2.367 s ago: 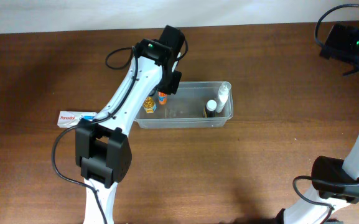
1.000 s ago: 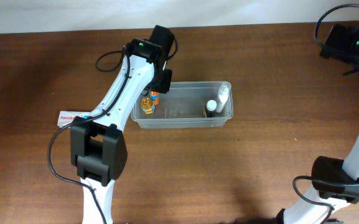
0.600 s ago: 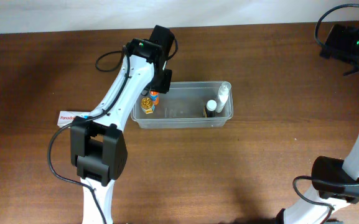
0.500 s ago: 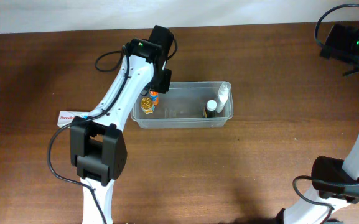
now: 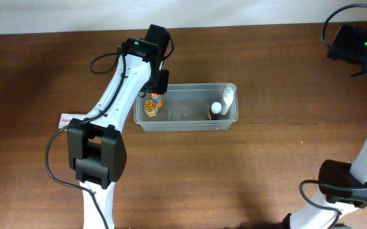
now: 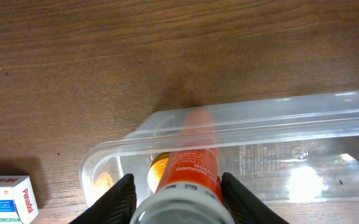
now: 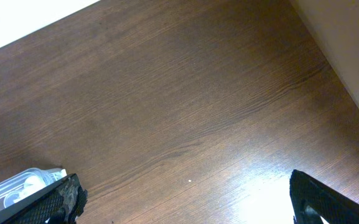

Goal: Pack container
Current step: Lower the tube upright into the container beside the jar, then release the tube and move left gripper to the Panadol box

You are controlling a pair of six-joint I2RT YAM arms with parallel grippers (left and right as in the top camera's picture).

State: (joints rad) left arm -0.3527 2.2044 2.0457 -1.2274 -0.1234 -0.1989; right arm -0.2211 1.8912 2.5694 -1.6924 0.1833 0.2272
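Bottle, orange plastic with white cap [image 6: 191,158], grasped by left end effector [image 6: 180,210] over left end of clear rectangular plastic container [image 5: 189,126]; brown wooden table [image 5: 266,165]. Right end effector [image 7: 191,205] released, spread wide.

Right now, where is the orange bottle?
Seen from overhead, the orange bottle is in the left gripper at the container's left end, beside a gold-lidded jar.

The clear rectangular container [image 5: 186,109] sits upright, open-topped.

Prob. a robotics lab: 2 white arms [image 5: 123,95] w/ cabling [image 5: 103,60] at wood table [image 5: 247,172], plain wall [image 5: 56,13].
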